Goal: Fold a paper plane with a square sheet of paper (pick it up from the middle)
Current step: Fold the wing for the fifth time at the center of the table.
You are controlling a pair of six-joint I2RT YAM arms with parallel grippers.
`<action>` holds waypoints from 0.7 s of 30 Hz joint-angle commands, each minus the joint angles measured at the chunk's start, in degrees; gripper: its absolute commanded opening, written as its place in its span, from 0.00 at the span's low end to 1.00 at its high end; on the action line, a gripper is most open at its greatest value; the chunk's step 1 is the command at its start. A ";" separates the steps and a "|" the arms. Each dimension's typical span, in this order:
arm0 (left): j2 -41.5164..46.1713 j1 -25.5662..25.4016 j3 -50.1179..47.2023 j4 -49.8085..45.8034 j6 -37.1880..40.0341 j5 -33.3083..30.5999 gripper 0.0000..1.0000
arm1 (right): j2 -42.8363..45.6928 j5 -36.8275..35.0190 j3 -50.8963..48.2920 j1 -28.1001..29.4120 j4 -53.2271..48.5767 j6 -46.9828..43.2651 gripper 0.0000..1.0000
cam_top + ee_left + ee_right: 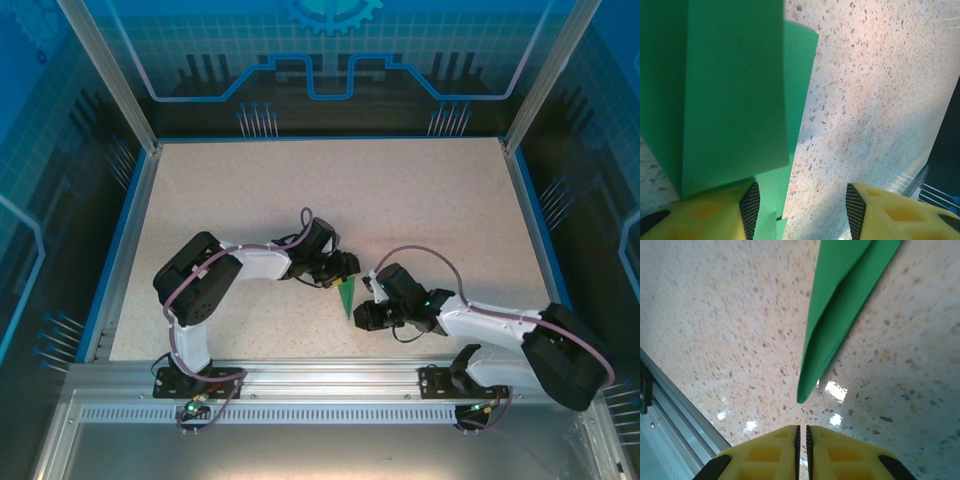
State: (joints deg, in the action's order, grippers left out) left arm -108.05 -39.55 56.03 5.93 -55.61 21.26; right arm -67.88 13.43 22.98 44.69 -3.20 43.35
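Note:
The square sheet of paper is bright green and folded into a narrow, layered, pointed paper plane shape. It lies mid-table between the two grippers. My left gripper is at its far end, jaws open. In the left wrist view the layered paper runs past the left finger, one flap raised above it; the left gripper has bare table in most of its gap. My right gripper is shut on nothing, just short of the paper's pointed tip. From above, the right gripper is at the paper's near end.
The speckled beige table has a blue rim at its left, right and far sides. An aluminium rail runs along the near edge, and the same rail lies close on the near side of the right gripper.

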 commanded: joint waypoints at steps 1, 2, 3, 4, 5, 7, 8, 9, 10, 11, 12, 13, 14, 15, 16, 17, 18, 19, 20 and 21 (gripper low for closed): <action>1.18 -0.23 -1.19 0.72 -0.93 -0.69 0.53 | 1.79 -3.14 1.54 -0.85 0.65 3.10 0.17; 1.17 -0.18 -1.19 0.68 -0.90 -0.70 0.53 | 1.11 -2.69 1.71 -0.92 2.32 4.12 0.17; 1.13 -0.22 -1.19 0.70 -1.00 -0.65 0.53 | 0.01 -2.03 1.80 -0.83 4.03 4.96 0.17; 1.26 -0.18 -1.19 0.66 -1.02 -0.67 0.54 | -1.11 -1.75 1.80 -0.52 6.19 6.11 0.17; 1.26 -0.20 -1.19 0.62 -1.12 -0.71 0.53 | -2.20 -2.01 1.77 0.13 8.23 7.26 0.17; 1.35 -0.25 -1.10 0.49 -1.59 -0.74 0.53 | -4.26 -3.27 2.06 1.49 11.19 8.87 0.17; 1.35 -0.22 -0.98 0.40 -1.92 -0.78 0.53 | -5.23 -4.42 2.11 2.40 12.64 9.71 0.17; 1.26 -0.23 -1.01 0.39 -2.22 -0.82 0.54 | -6.25 -5.26 2.15 3.20 14.46 10.28 0.17; 1.26 -0.24 -1.01 0.31 -2.35 -0.86 0.54 | -6.99 -5.63 2.15 3.66 16.02 10.78 0.17; 1.25 -0.18 -0.92 0.15 -2.39 -0.87 0.53 | -7.86 -6.35 2.22 4.00 17.29 11.08 0.17; 1.26 -0.23 -0.91 0.13 -2.48 -0.87 0.54 | -8.74 -7.10 2.35 4.17 17.92 11.52 0.16; 1.26 -0.18 -0.92 0.13 -2.48 -0.83 0.53 | -9.44 -7.59 2.35 4.13 18.13 11.51 0.16; 1.35 -0.18 -1.01 0.14 -2.50 -0.84 0.53 | -9.94 -8.66 2.31 4.22 17.77 11.56 0.16; 1.43 -0.23 -1.02 0.09 -2.49 -0.91 0.54 | -10.47 -9.64 1.90 4.10 17.70 11.67 0.16; 1.42 -0.26 -1.06 0.04 -2.48 -0.97 0.53 | -11.08 -9.55 1.42 3.74 17.76 11.88 0.16; 1.51 -0.21 -1.15 0.04 -2.48 -0.95 0.54 | -11.84 -8.95 0.68 3.38 17.87 12.09 0.15; 1.49 -0.24 -1.10 -0.03 -2.44 -0.96 0.53 | -12.56 -8.54 -0.19 3.29 18.32 12.32 0.15; 1.44 -0.25 -1.10 -0.02 -2.39 -0.95 0.53 | -13.24 -7.88 -0.97 3.26 18.32 12.50 0.15; 1.44 -0.22 -1.10 0.02 -2.46 -0.95 0.53 | -14.47 -6.33 -1.71 3.29 20.27 12.37 0.16; 1.44 -0.20 -1.10 0.02 -2.47 -1.04 0.53 | -15.62 -4.54 -2.17 3.32 21.12 12.04 0.15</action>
State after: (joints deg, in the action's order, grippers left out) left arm -108.05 -39.55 55.75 6.42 -57.08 20.88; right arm -80.84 6.39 22.81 47.99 15.11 54.50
